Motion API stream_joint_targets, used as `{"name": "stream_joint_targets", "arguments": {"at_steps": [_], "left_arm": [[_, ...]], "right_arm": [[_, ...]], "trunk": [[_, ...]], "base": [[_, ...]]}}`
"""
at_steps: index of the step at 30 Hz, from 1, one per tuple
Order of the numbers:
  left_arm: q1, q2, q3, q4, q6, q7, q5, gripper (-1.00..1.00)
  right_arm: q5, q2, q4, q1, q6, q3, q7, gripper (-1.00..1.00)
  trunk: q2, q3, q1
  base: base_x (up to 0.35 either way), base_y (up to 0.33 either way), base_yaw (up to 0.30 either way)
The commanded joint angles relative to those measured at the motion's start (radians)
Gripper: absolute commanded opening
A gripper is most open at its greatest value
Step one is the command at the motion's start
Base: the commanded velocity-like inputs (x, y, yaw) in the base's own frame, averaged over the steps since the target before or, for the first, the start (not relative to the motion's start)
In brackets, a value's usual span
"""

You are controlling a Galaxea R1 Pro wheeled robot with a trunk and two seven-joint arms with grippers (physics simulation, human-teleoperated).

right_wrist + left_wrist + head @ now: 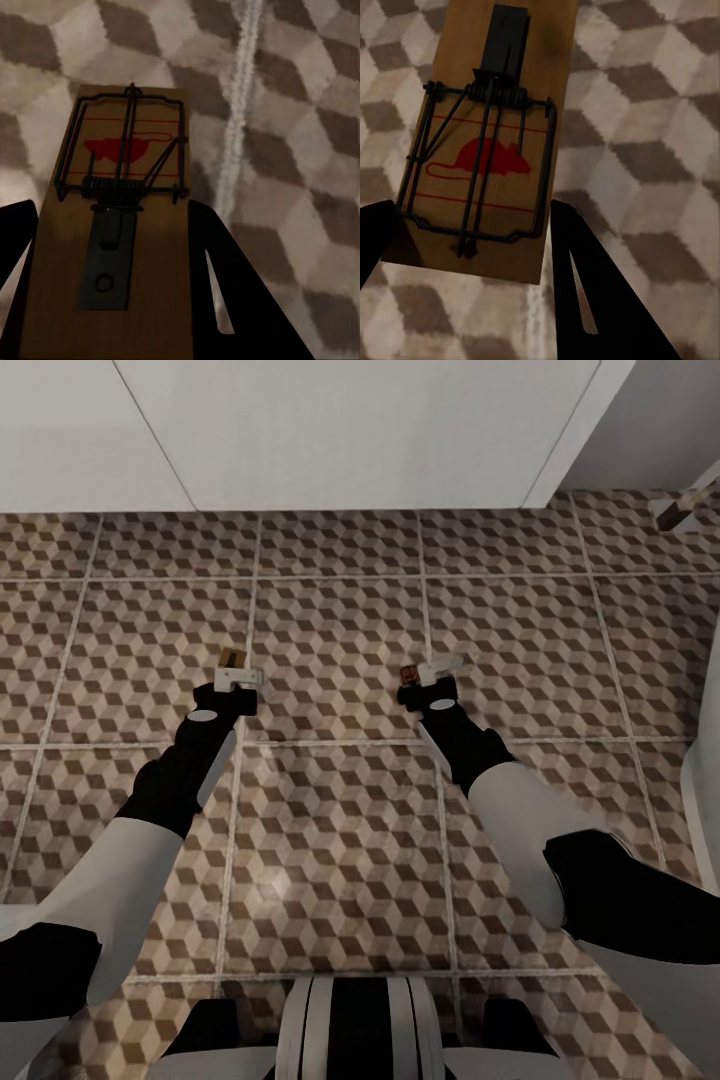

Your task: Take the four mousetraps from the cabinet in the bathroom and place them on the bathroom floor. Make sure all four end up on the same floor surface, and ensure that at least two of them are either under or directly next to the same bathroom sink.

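Seen from the head camera, both arms reach forward and down over the bathroom floor (330, 830), its cube-patterned tiles split by pale grout lines; a white panelled surface (330, 430) runs across the far edge of the tiles; the left gripper (238, 676) sits out over the tiles with a small brown mousetrap (231, 657) showing at its tip; the right gripper (432, 672) is level with it, well apart to the other side, and a second mousetrap (409, 676) pokes out at its tip; in the left wrist view the left-hand mousetrap (495, 142) lies flat between the two dark fingers (600, 300), its wooden board carrying a red mouse mark, dark wire bar and spring coil, the jaws closed in against the board's long edges so that they grip it; in the right wrist view the right-hand mousetrap (120, 225) is likewise pinched between the dark fingers (232, 292), jaws narrowed onto its sides, its red mark at the end away from the camera, a grout line passing just beside it; whether either board touches the tiles cannot be told.
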Motion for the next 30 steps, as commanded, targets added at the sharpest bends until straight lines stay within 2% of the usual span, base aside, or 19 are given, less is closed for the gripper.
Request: {"name": "stream_joint_targets", "arguments": {"at_steps": [1, 5, 30], "left_arm": [[-0.001, 0.001, -0.005, -0.002, 0.006, 0.010, 0.003, -1.00], [-0.001, 0.000, -0.005, 0.000, 0.006, 0.010, 0.003, -1.00], [-0.001, 0.000, -0.005, 0.005, 0.006, 0.010, 0.004, -1.00]], "right_arm": [[0.008, 0.000, 0.001, 0.000, 0.009, 0.004, -0.005, -1.00], [0.008, 0.000, 0.011, 0.000, 0.009, 0.004, -0.005, -1.00], [0.008, 0.000, 0.015, 0.000, 0.009, 0.004, -0.005, -1.00]], "trunk": [[0.000, -0.004, 0.000], [-0.001, -0.020, 0.002], [-0.006, -0.020, 0.010]], "base": [[0.000, 0.000, 0.000], [0.000, 0.000, 0.000], [0.000, 0.000, 0.000]]}}
